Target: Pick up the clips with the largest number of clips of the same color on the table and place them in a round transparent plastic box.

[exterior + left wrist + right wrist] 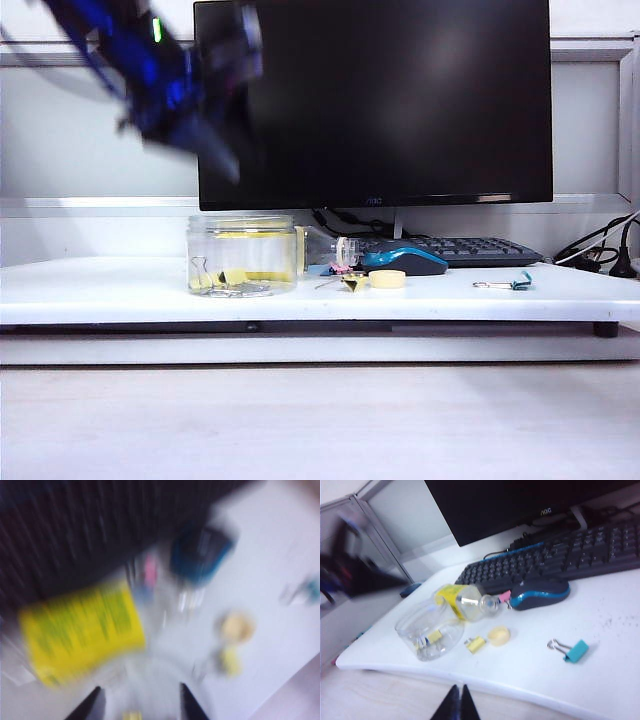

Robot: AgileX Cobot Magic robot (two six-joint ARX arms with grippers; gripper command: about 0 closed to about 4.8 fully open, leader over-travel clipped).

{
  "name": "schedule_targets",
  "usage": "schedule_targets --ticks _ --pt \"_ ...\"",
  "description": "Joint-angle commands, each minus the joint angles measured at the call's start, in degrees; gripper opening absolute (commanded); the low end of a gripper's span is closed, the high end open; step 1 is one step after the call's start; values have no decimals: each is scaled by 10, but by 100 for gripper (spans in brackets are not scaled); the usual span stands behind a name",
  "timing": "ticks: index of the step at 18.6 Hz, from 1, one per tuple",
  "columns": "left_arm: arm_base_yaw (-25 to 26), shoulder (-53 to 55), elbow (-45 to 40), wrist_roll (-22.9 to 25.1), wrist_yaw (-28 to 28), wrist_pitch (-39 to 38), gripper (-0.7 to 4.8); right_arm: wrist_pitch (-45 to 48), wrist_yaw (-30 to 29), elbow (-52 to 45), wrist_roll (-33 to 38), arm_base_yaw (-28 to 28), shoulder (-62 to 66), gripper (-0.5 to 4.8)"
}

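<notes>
Lighting was bright, even and soft. Exterior view was sharp except the left arm (160, 80), motion-smeared at 10 o'clock. Left wrist view was blurred throughout. Right wrist view was slightly soft, faint glare on the monitor (520, 505).

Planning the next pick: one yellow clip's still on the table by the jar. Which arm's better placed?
Probably left. The left pincer hangs open just above the round transparent plastic box, beside that yellow clip. The right pincer is shut, back off the table edge.
</notes>
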Motion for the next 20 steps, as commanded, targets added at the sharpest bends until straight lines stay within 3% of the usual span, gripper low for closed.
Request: schedule_targets --ticks 1,8,11,20 --pt "0 -64 7 14 1 -6 188 15 13 3 1 0 -1 8" --pt "0 -139 4 69 -21 -202 188 -4 37 12 1 1 24 15" --pt "0 -145 -24 63 -38 -195 188 -2 38 43 -8 19 71 91" --pt "0 -203 -103 38 -34 -129 187 3 76 174 -98 134 317 129"
